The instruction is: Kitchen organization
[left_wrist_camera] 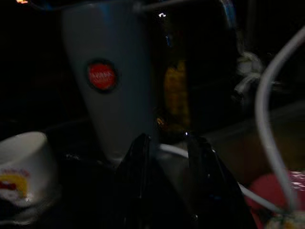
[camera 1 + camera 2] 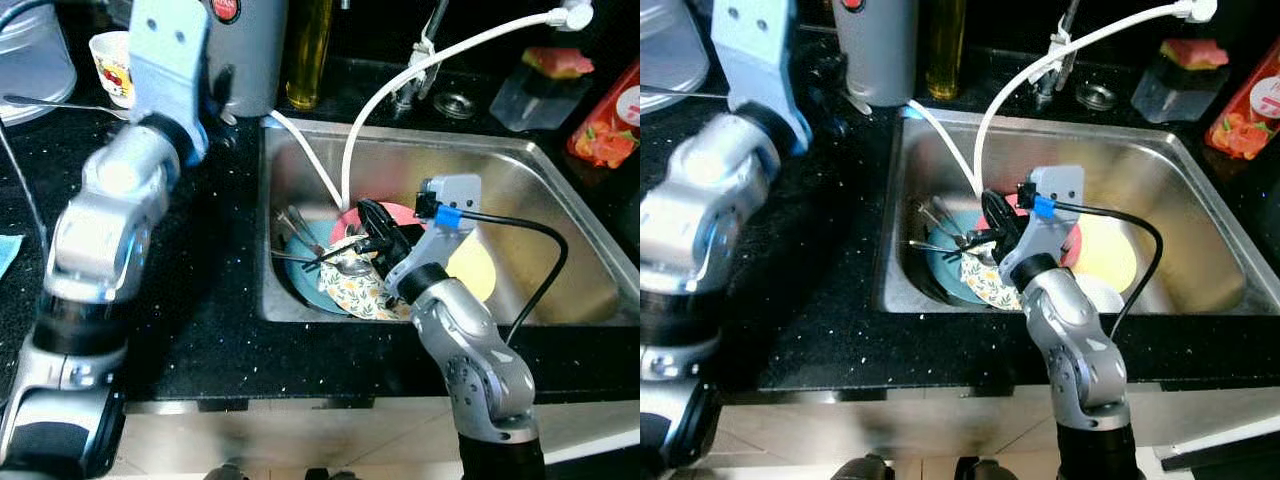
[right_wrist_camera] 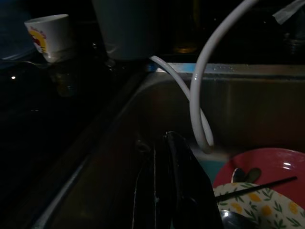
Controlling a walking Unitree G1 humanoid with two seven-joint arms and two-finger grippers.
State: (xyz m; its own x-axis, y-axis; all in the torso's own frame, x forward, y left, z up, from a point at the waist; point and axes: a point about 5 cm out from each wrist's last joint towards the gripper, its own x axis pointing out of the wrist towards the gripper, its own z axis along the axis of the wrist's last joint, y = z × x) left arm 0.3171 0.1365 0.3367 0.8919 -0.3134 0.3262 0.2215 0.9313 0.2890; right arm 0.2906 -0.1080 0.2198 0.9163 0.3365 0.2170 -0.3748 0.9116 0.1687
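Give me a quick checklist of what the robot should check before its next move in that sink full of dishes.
1. Right gripper down at the dishes: ok, it sits over the pile in the sink.
2. Right fingers ready to grasp: not ok, the wrist view shows them shut with nothing between.
3. Hose out of the way: not ok, its loop hangs right beside the gripper.
4. Loose cutlery on the teal plate: not ok, it could slide if a plate is lifted.
5. Left gripper clear of the flask: cannot tell, it points at it from close by.
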